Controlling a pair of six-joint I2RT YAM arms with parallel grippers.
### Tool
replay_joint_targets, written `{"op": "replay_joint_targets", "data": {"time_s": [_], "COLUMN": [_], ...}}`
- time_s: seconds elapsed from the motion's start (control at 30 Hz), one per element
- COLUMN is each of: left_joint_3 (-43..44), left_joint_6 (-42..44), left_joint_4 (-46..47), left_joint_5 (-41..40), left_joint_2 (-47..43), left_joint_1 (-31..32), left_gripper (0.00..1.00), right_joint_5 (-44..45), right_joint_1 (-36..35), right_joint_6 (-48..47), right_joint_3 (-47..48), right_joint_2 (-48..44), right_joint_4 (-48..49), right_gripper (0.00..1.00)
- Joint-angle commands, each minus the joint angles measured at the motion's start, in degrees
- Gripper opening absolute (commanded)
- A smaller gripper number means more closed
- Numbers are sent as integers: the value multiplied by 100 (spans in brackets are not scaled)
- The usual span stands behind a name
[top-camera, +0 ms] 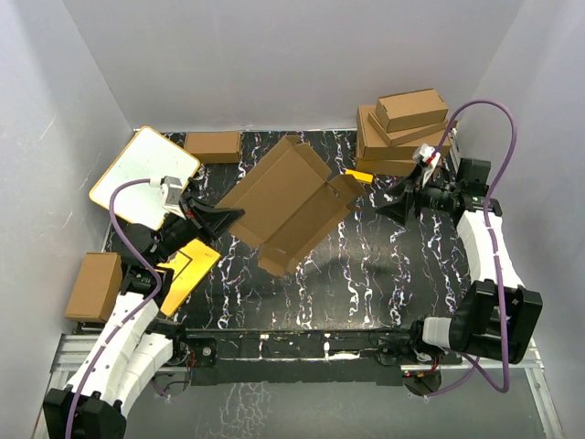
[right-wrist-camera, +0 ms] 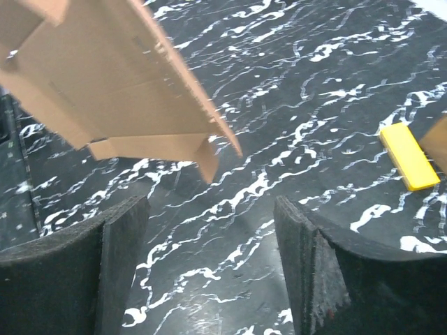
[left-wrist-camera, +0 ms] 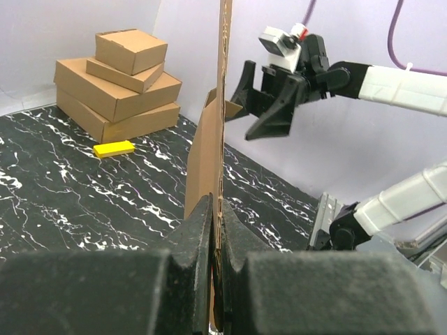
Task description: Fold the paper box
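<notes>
paper box (top-camera: 288,206): hanging tilted in the air, left of the stack of boxes (top-camera: 402,133)
progress: looking early; sheet mostly flat, walls and flaps waiting to be folded
left gripper (top-camera: 228,218): pinching the sheet's edge farthest from the stack
right gripper (top-camera: 388,203): hovering between sheet and stack, jaws spread, touching nothing

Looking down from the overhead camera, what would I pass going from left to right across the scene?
lone brown box → white board with an orange rim → unfolded paper box → stack of brown boxes
</notes>
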State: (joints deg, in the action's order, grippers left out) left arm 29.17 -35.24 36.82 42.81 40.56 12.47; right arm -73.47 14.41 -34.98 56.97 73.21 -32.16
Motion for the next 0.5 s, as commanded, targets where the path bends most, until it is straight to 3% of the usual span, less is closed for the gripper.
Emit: {"op": "replay_joint_targets", "data": {"time_s": [0.0, 0.2, 0.3, 0.47], "left_joint_3": [229, 44, 28, 39], "left_joint_6": [-9, -541, -723, -927], "left_joint_4": [154, 1069, 1312, 1460], "left_joint_5": [389, 583, 575, 486], "left_joint_2": [24, 162, 241, 344], "left_joint_1": [-18, -17, -22, -19], "left_gripper": [0, 0, 0, 0], "right_joint_5": [757, -148, -248, -708], "right_joint_1": [18, 18, 17, 26], "right_joint_6": [1893, 2377, 2458, 2443], "right_joint_3": [21, -226, -433, -580], "right_joint_2": [115, 588, 540, 487], "right_joint_4": [2140, 2699, 2940, 2978], "right_gripper": [71, 48, 32, 31]}}
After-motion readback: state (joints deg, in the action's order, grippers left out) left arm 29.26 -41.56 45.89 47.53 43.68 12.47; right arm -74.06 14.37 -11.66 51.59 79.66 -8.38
